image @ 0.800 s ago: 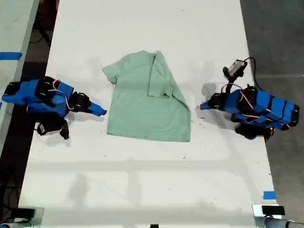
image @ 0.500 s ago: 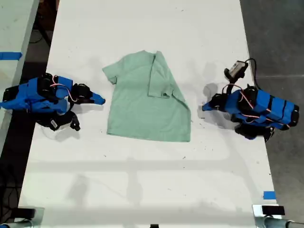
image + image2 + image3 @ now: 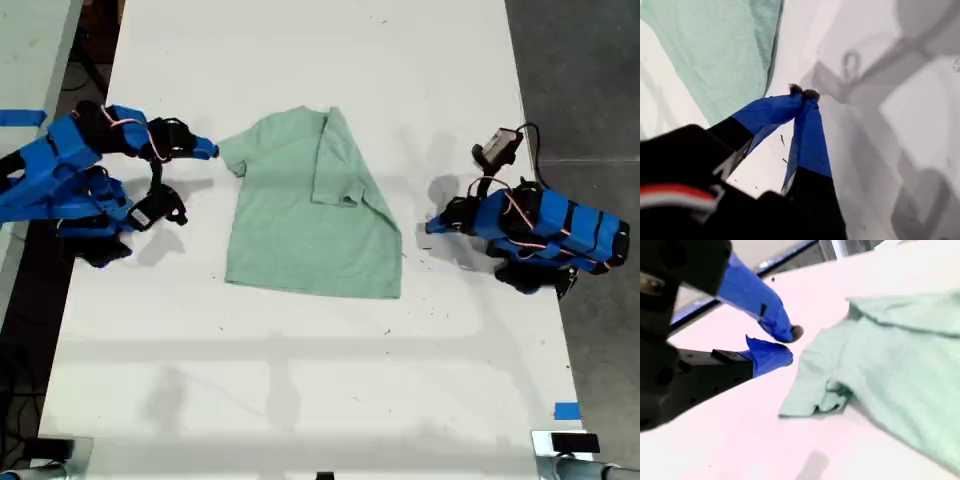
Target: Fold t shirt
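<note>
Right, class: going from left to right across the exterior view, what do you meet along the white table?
my second gripper → the t shirt → my first gripper

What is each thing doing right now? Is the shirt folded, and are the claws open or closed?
t shirt: flat on the table, partly folded; the side on the exterior view's right is turned over the middle, the other sleeve spread out.
my first gripper: shut, empty, beside the shirt, not touching it.
my second gripper: open, empty, close to the spread-out sleeve.
</note>
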You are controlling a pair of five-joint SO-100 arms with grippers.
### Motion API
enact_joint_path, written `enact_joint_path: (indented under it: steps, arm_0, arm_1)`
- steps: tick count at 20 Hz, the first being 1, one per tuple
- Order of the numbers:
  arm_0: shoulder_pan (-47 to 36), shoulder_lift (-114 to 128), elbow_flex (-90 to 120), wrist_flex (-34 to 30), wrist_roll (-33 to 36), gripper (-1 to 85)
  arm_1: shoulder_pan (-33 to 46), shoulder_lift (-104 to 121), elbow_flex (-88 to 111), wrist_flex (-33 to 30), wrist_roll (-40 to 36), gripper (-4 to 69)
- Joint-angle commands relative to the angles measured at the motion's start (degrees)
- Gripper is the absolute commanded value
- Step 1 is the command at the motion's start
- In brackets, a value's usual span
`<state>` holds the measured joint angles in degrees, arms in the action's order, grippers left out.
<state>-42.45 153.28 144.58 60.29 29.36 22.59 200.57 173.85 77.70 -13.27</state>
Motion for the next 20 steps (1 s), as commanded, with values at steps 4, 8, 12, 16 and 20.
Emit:
enact_joint_path:
  steps: [4,8,12,16,20]
  arm_0:
    - [-14.15,-31.55,-18.72,-1.32,13.18,26.7]
    - [-14.85,-46.41,-27.95,-2.29,16.96,25.7]
    - [-15.47,-54.58,-30.06,-2.99,16.61,24.2]
    - [-17.67,-56.07,-30.15,-3.78,14.68,22.5]
    - [-18.98,-59.94,-32.08,-5.01,14.85,19.6]
  arm_1:
    - [0.18,0.53,0.44,-0.09,0.35,-0.3]
    - [-0.09,0.53,0.44,0.00,0.62,-0.3]
    - [-0.26,0.53,0.44,0.00,0.53,-0.3]
    - [-0.26,0.53,0.44,0.00,0.53,-0.3]
    - [-0.35,0.53,0.44,0.00,0.62,-0.3]
